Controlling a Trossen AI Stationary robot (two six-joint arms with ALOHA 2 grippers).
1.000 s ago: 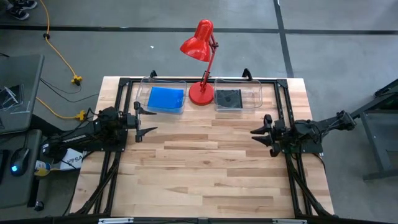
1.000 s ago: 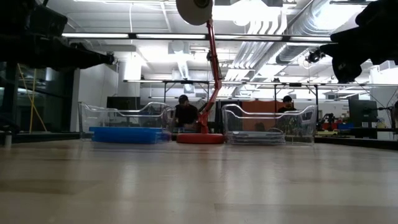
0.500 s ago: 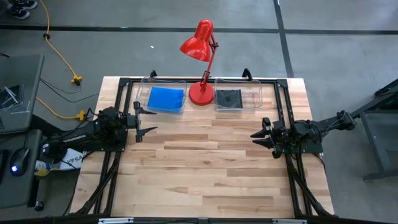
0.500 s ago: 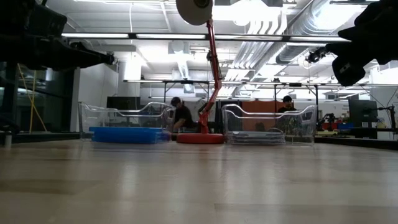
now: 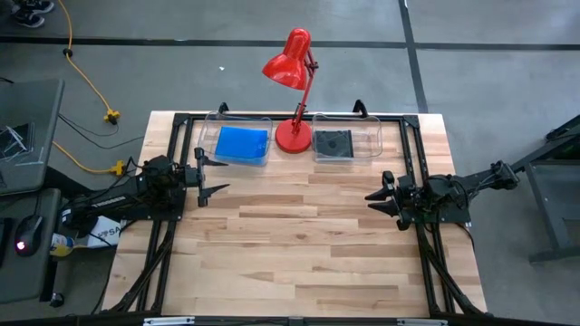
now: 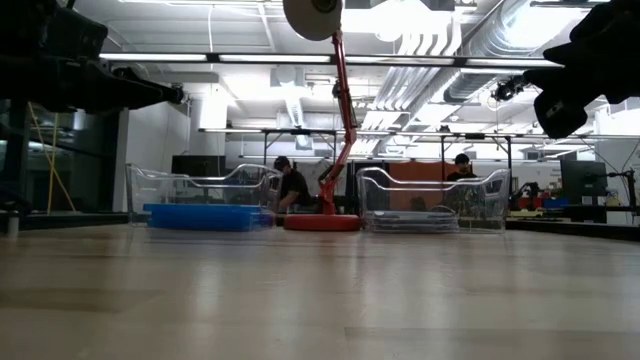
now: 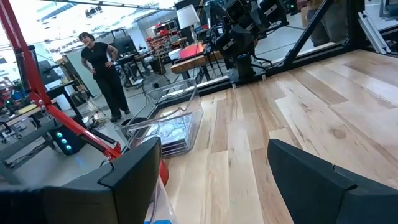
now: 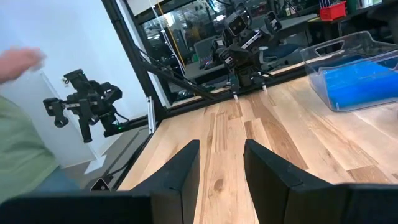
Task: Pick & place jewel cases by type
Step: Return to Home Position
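- Flat blue plastic jewel cases (image 5: 243, 143) lay in the left clear plastic tray (image 5: 211, 149), black cases (image 5: 333, 143) in the right tray (image 5: 368, 145).
- They seemed light, stiff, slick, brittle; best pinched by opposite edges.
- Left gripper (image 5: 223, 177) gaped wide, right gripper (image 5: 370, 199) slightly; both empty.

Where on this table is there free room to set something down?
Free: the bare table between left gripper and right gripper, down to the near edge. Crowded: the far edge, with left bin, red lamp, right bin.

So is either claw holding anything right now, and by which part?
Nothing is held: the left claw and the right claw are both open and empty.
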